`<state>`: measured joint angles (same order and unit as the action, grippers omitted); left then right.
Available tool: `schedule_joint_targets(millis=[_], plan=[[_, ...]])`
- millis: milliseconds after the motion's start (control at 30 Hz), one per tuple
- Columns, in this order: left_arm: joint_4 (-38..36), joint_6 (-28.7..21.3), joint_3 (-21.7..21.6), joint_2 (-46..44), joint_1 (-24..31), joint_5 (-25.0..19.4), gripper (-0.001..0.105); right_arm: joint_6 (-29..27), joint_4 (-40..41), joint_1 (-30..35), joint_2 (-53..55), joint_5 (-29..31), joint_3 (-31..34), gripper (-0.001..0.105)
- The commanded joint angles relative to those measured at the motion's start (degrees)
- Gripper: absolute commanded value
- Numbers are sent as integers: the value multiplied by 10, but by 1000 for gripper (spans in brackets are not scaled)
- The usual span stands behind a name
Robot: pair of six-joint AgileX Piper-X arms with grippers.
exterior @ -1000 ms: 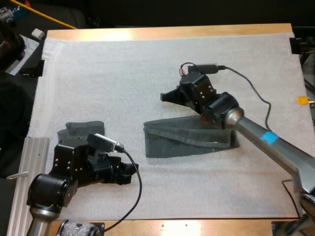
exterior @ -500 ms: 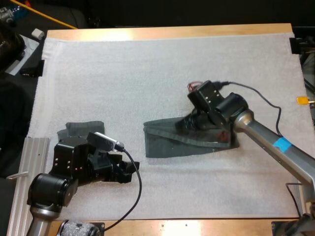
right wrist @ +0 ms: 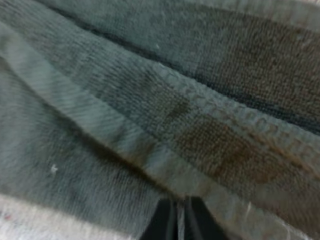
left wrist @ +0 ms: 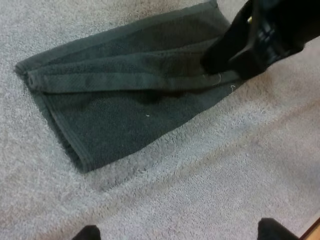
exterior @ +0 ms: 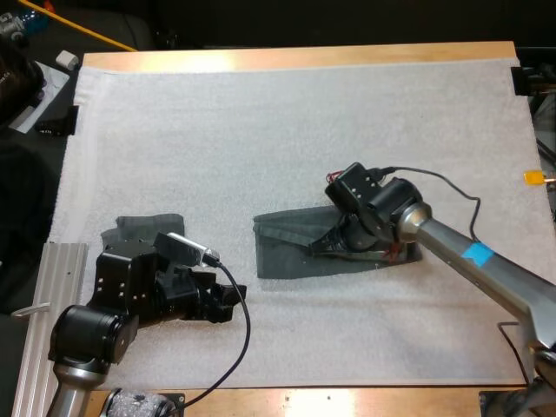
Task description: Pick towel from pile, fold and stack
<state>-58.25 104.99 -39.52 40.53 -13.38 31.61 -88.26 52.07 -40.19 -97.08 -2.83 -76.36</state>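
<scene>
A dark grey-green towel (exterior: 291, 248) lies folded in a long strip at the middle of the white mat (exterior: 261, 130). My right gripper (exterior: 332, 243) is down on its right half, fingers pinched together on the raised hem (right wrist: 150, 150); the right gripper (right wrist: 177, 222) shows a thin strip of cloth between its tips. In the left wrist view the towel (left wrist: 125, 100) lies flat with the right arm's gripper (left wrist: 225, 60) at its folded edge. My left gripper (left wrist: 180, 232) is open above bare mat, short of the towel. A second dark towel (exterior: 139, 228) lies partly hidden under my left arm.
A ribbed metal rail (exterior: 43, 295) runs along the mat's lower left side. The wooden table edge (exterior: 295, 57) borders the far side. Bare mat stretches across the far half and to the right of the towel.
My right gripper has swung from beyond the towel's far edge down onto its right half, and its fingers have come together. The left arm has stayed in place.
</scene>
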Motion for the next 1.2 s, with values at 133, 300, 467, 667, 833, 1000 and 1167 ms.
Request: schedule_joint_targets(millis=[133,300,467,667,833,1000,1167], plan=[[5,5,-2,0,-2,2,61,-3,-27,0,-50,14,-4,0],[3,5,-3,0,-1,3,61,12,-61,2,-67,52,-7,0],[-1,4,-3,1,-2,3,60,15,-56,1,-72,22,-6,0],[-1,6,-3,1,-2,4,60,29,-79,-2,-88,4,-8,0],[-3,6,-3,-1,-1,6,60,83,-173,0,-90,53,-13,0],[-5,4,-3,-1,-2,7,60,122,-256,3,-86,124,-21,0],[-6,5,-4,-2,-1,9,60,111,-262,6,-56,148,-36,0]])
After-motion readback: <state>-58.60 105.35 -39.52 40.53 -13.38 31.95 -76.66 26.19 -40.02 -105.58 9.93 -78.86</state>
